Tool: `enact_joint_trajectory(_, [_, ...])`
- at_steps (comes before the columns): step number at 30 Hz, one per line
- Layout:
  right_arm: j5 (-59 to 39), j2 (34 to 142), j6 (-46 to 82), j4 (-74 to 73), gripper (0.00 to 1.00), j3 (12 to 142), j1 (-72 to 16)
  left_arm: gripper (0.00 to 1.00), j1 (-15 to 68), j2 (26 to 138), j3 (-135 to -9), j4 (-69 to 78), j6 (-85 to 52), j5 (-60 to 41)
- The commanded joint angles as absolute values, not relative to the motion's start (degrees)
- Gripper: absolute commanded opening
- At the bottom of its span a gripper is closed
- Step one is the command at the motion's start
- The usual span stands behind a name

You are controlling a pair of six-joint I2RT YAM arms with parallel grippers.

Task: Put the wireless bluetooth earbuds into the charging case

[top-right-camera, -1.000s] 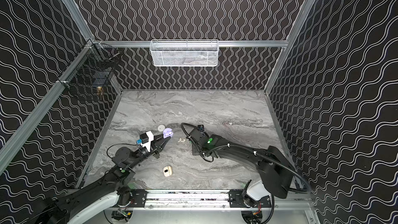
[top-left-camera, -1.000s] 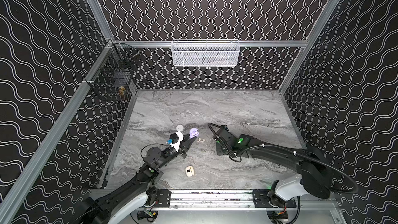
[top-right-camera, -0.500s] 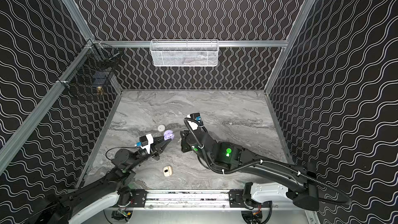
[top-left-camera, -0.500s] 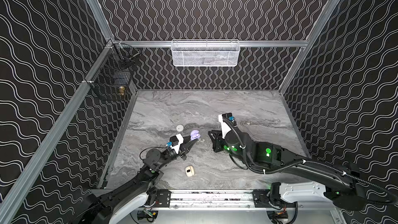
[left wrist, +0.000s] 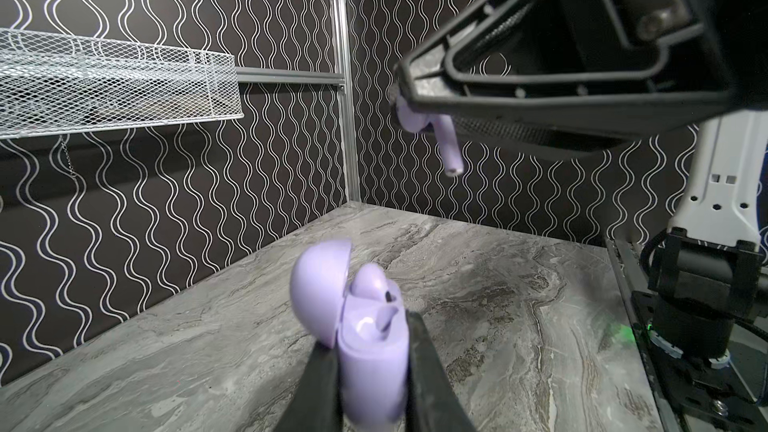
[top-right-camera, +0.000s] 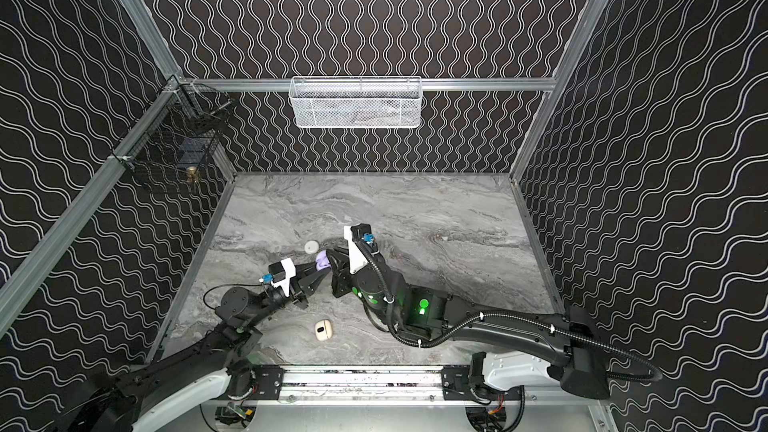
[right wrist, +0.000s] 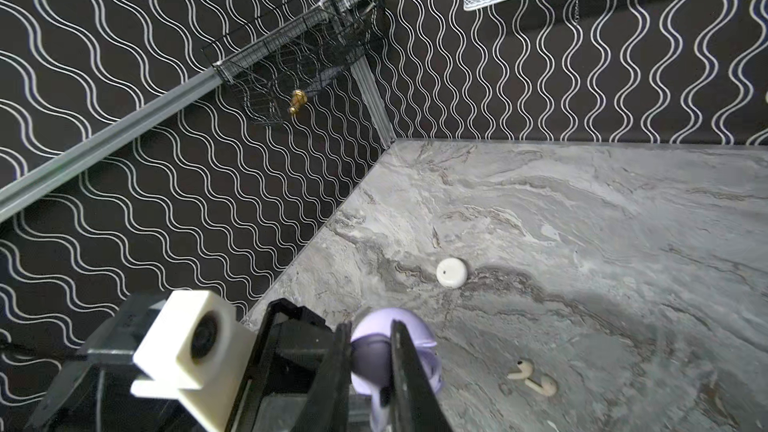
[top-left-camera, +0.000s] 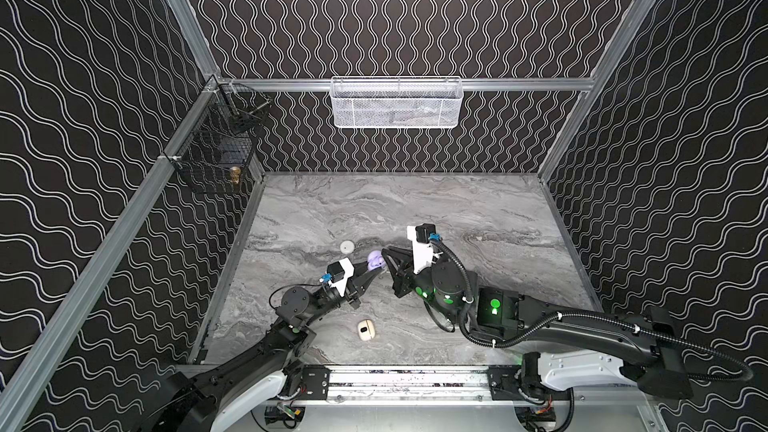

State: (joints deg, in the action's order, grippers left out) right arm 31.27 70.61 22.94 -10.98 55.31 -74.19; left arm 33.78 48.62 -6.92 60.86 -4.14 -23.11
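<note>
Lowest in both top views, just above the front rail [top-left-camera: 415, 380], a cream case [top-left-camera: 365, 330] lies on the marble table [top-left-camera: 478, 218], apart from both arms. Above it, at the centre of the frame, your left gripper [top-left-camera: 368, 274] is clamped on the lilac charging case [left wrist: 370, 367], one finger on each side. The case's lid [left wrist: 320, 284] stands open, and one lilac earbud [left wrist: 372, 284] sits inside. Your right gripper [right wrist: 372, 351] meets it from the right, pinched on the second lilac earbud [left wrist: 446, 143]. You are holding that earbud stem down above the open case, clear of it.

The right wrist view shows two off-white earbuds [right wrist: 532, 376] lying close together on the marble near the lilac case. A little farther back, left of centre in a top view, a round white case [top-left-camera: 347, 247] rests shut on the table. On the far wall, a white mesh basket [top-left-camera: 395, 101] hangs at upper centre and on the left wall a black wire basket [top-left-camera: 216, 139] at upper left.
</note>
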Motion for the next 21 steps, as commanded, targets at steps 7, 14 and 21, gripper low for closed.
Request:
enact_joint_trajectory(7, [32.6, 73.8, 16.9, -28.4, 0.10, 49.6, -74.5, 0.00, 33.7, 49.6, -6.7, 65.1, -5.7, -23.0])
enact_joint_trajectory(14, [33.0, 76.2, 14.3, -33.9, 0.09, 48.7, -74.5, 0.00, 33.7, 51.0, -6.4, 67.7, -6.5, -23.9])
enact_joint_trajectory(21, [33.9, 77.7, 12.3, -36.9, 0.08, 47.9, -74.4, 0.00, 33.7, 51.7, -6.2, 69.3, -7.2, -24.2])
